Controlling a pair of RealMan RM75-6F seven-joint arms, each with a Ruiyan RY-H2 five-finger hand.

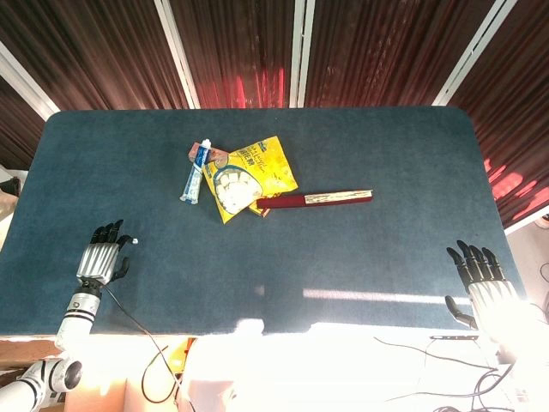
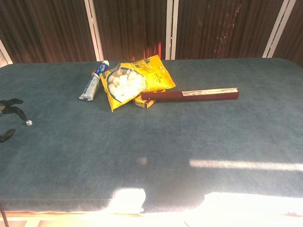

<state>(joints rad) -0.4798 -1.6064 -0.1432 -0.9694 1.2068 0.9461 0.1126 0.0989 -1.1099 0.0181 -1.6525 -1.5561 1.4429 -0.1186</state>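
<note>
Both hands idle, nothing picked up yet.

Left hand [image 1: 103, 253]: fingers [image 1: 109, 233] apart and extended, holding nothing, resting low over the near-left part of the desk [image 1: 360, 172]. Chest view catches only its dark fingertips [image 2: 12, 112] at the left edge. A small white ball-like bit [image 1: 135, 241] sits just beside the fingertips; can't tell whether it belongs to the hand or lies on the desk.

Right hand [image 1: 482, 279]: fingers spread, empty, at the near-right corner of the desk, partly washed out by sun glare. Not visible in chest view.

The things lie in a cluster at desk centre, toward the far side, well apart from both hands:
- yellow snack bag [image 1: 249, 178] with white pieces showing through its window, lying flat
- toothpaste tube [image 1: 196, 176], white and blue, just beside the bag's left edge
- long dark-red box [image 1: 316, 199], pale strip on top, stretching right from the bag's lower corner
- small yellow-brown box [image 2: 146, 102] tucked under the bag, mostly hidden
- something reddish [image 1: 212, 154] behind the tube, too covered to identify

Judgement: work is at the start. No contact, no grasp, the cluster looks undisturbed. Everything is left: reach, grip, move. Left hand is the nearer one to the tube and bag; the red box is closer to the right hand's side.
</note>
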